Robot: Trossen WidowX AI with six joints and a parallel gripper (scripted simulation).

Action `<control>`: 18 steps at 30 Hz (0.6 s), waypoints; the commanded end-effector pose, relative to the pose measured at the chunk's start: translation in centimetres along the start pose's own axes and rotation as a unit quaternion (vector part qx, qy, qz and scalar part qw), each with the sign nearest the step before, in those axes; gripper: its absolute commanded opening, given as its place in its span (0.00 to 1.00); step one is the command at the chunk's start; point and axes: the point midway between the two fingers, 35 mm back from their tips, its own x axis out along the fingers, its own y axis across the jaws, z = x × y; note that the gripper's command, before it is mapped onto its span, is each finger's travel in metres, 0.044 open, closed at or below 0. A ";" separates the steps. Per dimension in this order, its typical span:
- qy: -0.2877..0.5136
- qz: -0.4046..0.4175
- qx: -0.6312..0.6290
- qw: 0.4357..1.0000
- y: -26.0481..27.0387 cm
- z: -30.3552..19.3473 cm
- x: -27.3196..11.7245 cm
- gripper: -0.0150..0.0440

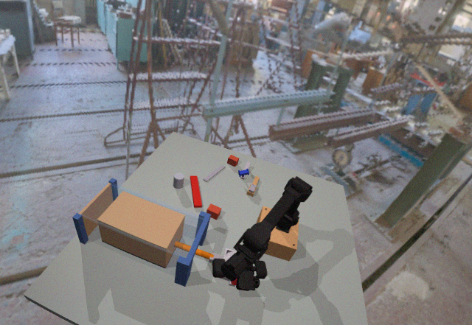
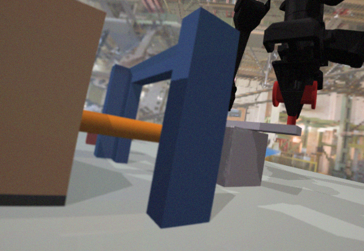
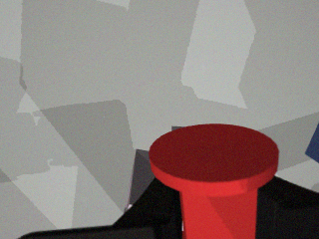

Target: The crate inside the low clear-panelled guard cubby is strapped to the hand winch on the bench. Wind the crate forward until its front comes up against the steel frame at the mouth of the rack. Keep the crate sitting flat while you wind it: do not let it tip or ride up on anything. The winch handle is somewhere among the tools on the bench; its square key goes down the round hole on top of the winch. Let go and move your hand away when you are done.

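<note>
In the top view, the crate (image 1: 141, 220) is sitting at the lower left of the frame, inside the guard cubby. Its long axis is running from upper left to lower right, and its front is pointing lower right, toward the blue frame (image 1: 201, 230) (image 2: 194, 124). A gap is showing between the crate and that frame. An orange strap (image 1: 194, 250) (image 2: 120, 124) is stretching from the crate's front through the frame to the winch (image 2: 244, 157), which is standing just beyond it.

The fingers (image 2: 292, 114) are closing on the red knob (image 2: 310, 95) (image 3: 214, 154) of the winch handle (image 2: 264, 127). In the exterior view, the handle's flat arm is lying level above the winch, its long axis running left to right, with its knob end pointing right. A thin red stem is rising from that end.

The black arm (image 1: 262, 233) is hiding most of the winch and handle from above. In the exterior view, the near blue post is covering the handle's other end, so the key and the round hole are out of sight, and the left edge is cutting off the crate. In the wrist view, the knob's top is blocking what is lying under it, and the bottom edge is cropping the dark fingers.
</note>
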 end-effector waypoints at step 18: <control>0.002 0.023 -0.009 1.000 5.1 -0.5 0.0 0.25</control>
